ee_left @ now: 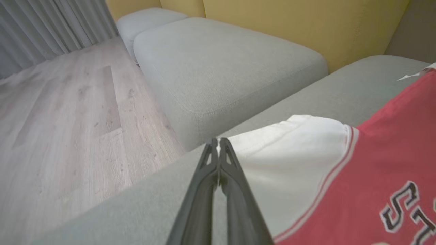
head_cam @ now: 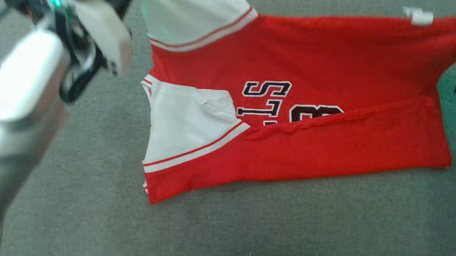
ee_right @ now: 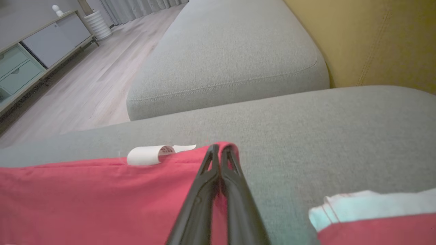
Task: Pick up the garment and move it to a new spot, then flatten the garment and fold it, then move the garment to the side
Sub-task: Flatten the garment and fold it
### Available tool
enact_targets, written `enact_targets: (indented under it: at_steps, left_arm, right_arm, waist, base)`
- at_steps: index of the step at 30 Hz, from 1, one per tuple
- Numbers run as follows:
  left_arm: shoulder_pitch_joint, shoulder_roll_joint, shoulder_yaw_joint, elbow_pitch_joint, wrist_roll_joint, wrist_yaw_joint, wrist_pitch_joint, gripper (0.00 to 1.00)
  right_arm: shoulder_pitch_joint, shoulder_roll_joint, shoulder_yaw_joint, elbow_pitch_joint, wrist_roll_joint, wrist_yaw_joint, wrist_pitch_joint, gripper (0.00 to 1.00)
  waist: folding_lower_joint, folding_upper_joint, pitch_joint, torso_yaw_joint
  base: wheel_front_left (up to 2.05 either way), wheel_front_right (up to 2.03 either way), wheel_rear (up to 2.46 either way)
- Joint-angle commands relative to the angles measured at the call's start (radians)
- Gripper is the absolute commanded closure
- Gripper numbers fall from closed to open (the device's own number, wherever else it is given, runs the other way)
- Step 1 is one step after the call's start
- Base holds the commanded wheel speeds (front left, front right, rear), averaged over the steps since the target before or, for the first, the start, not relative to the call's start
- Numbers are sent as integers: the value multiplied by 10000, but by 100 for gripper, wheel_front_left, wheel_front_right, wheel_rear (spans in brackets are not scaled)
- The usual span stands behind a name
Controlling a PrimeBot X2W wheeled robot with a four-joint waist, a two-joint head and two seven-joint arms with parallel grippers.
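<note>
Counting two red-and-white garments [head_cam: 337, 63], one a jersey lying partly folded on the grey sofa cushion [head_cam: 244, 233], one white tag [ee_right: 146, 154], two grippers. Left gripper [ee_left: 218, 141] points low along the cushion, fingers pressed together at the white sleeve [ee_left: 289, 153] edge. Right gripper [ee_right: 220, 147] angles low too, fingers pinched on the jersey's red corner beside the tag.

Head view looks steeply down, close over the jersey [head_cam: 337, 55] on the sofa [head_cam: 244, 233]. Wrist views skim low past the left gripper [ee_left: 219, 141] and right gripper [ee_right: 220, 147], sharing the jersey and the cushion [ee_left: 221, 61] beyond.
</note>
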Motion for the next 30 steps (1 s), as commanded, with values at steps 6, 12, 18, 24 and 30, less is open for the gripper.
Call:
enact_targets:
  at_steps: [6,12,18,24,30]
  left_arm:
    - [1338,676,424,-963,-456,314,-435,100]
    - [3050,1081,289,-2276,-660,777,-665,100]
    - [4964,1512,133,-3774,-1067,1349,-711,100]
    - [6324,1288,106,-4008,-1521,1773,-1246,100]
    - [7013,643,270,-3399,-1565,2205,-2509,0]
  right_arm:
    - [1338,-730,93,-782,506,-7,-241,100]
    - [2642,-1118,-119,-1262,689,-7,-573,100]
    - [4052,-1235,-516,-1627,582,-7,-803,100]
    - [5107,-835,-1143,-1620,543,-7,-1026,66]
    - [5629,-139,-1941,-1179,218,-7,-1745,0]
  waist:
    - [1,0,-538,436]
    - [1,0,-902,631]
    - [1,0,-1129,764]
    - [1,0,-1171,821]
    - [1,0,-1363,889]
  base:
    - [0,0,0]
    - [0,0,0]
    - [0,0,0]
    - [0,0,0]
    - [0,0,0]
